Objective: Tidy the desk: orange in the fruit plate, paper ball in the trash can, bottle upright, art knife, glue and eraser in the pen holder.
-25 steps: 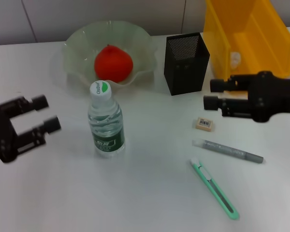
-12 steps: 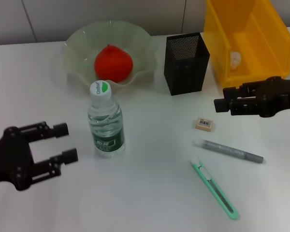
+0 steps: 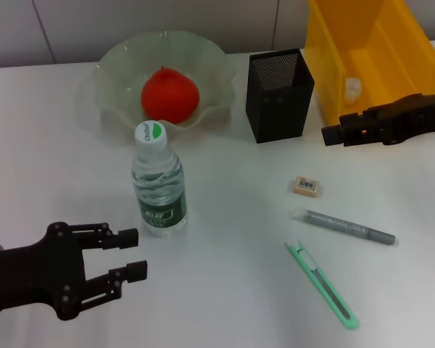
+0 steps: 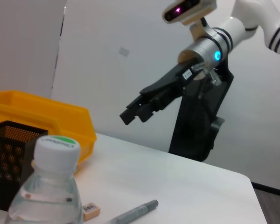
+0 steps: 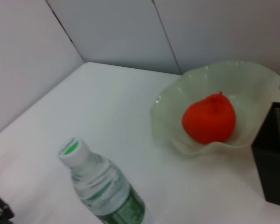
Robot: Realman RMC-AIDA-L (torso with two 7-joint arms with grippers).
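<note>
With the bottle (image 3: 159, 181) upright, the eraser (image 3: 307, 185) beside it should be approached squarely by the narrow right pincer (image 3: 332, 135).

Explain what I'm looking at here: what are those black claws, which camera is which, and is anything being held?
The claws are the robot's two grippers. The head view looks down from its head: the left gripper hovers open over the near desk, and the right gripper hangs beside the yellow bin, which serves as the trash can and has a paper ball inside. Neither holds anything. The other two pictures come from cameras on each wrist. On the desk: an orange already in the fruit plate, a bottle standing upright, and a black mesh pen holder. Still lying loose are the eraser, a grey stick, probably the glue, and the green art knife.
</note>
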